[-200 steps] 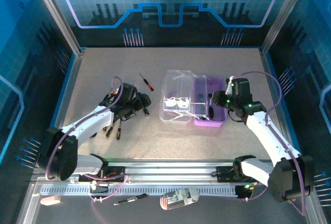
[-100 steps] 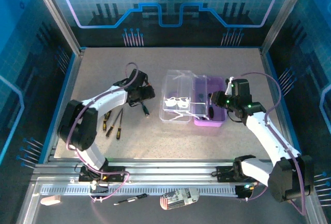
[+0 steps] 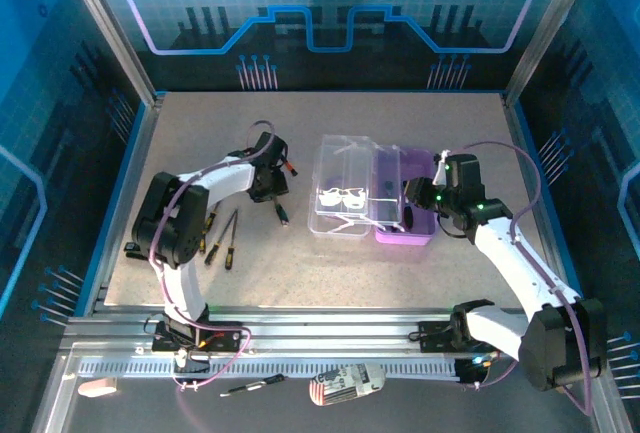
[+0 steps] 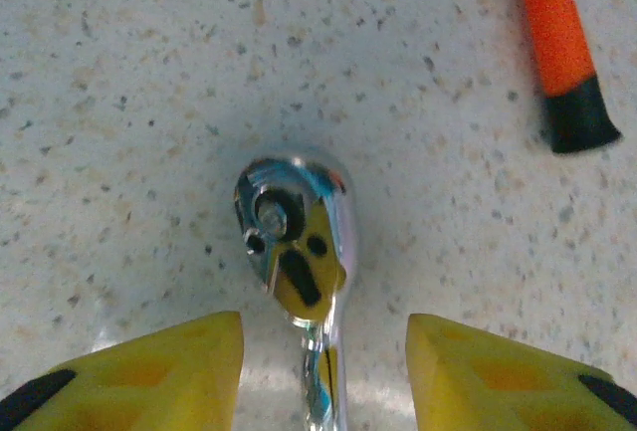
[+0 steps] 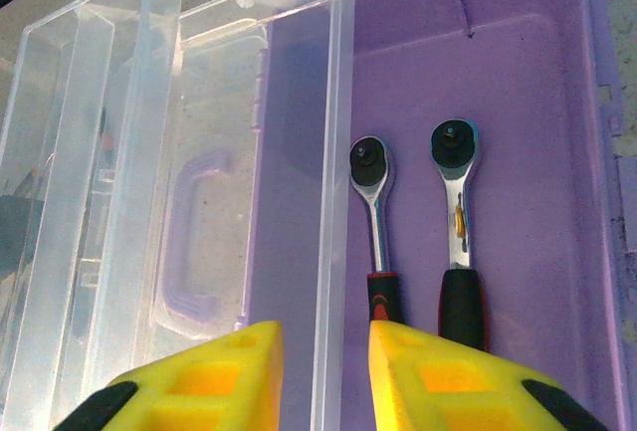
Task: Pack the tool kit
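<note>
The tool kit (image 3: 372, 200) lies open at centre right: the clear lid (image 5: 149, 152) on the left, the purple base (image 5: 518, 103) on the right. Two ratchets (image 5: 376, 222) with black-and-red handles lie in the base. My right gripper (image 5: 325, 336) is partly open over the lid's clear wall (image 5: 336, 152) at the hinge side; it is at the box's near right (image 3: 410, 201). My left gripper (image 4: 323, 326) is open low over the table (image 3: 272, 181), a chrome ratchet head (image 4: 294, 237) just ahead, its shaft between the yellow fingers (image 4: 169, 371) with gaps on both sides.
An orange-and-black screwdriver handle (image 4: 562, 53) lies just beyond the left gripper. Several thin screwdrivers (image 3: 222, 238) lie left of centre, and a small tool (image 3: 283, 215) lies near the lid. A screwdriver (image 3: 255, 385) and a packet (image 3: 345, 383) rest on the front rail.
The left arm has come down to the chrome ratchet, and its jaws have narrowed around the shaft. The right arm has stayed over the box.
</note>
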Controlling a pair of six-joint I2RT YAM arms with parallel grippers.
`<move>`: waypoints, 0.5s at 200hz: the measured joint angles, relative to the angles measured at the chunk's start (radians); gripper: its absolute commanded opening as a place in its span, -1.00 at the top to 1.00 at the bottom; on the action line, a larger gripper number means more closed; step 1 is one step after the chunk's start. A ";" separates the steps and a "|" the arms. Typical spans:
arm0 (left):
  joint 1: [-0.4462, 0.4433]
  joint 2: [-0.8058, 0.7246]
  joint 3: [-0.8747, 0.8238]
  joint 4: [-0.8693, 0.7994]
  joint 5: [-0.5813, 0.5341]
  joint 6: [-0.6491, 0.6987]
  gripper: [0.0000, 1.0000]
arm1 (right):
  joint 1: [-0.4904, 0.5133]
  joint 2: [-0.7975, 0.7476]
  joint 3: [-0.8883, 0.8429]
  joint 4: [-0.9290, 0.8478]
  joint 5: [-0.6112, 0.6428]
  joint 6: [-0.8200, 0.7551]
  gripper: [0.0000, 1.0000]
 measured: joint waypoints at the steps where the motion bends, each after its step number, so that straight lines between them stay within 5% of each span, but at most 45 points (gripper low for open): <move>1: 0.000 0.002 0.001 0.000 0.000 0.000 0.09 | 0.000 0.000 0.000 0.000 0.000 0.000 0.41; 39: 0.003 0.037 0.024 -0.007 -0.005 0.008 0.12 | 0.001 -0.013 0.000 -0.001 -0.001 0.000 0.41; 100: 0.011 0.049 0.036 -0.032 -0.016 0.035 0.60 | 0.002 -0.035 -0.008 -0.003 0.001 0.000 0.41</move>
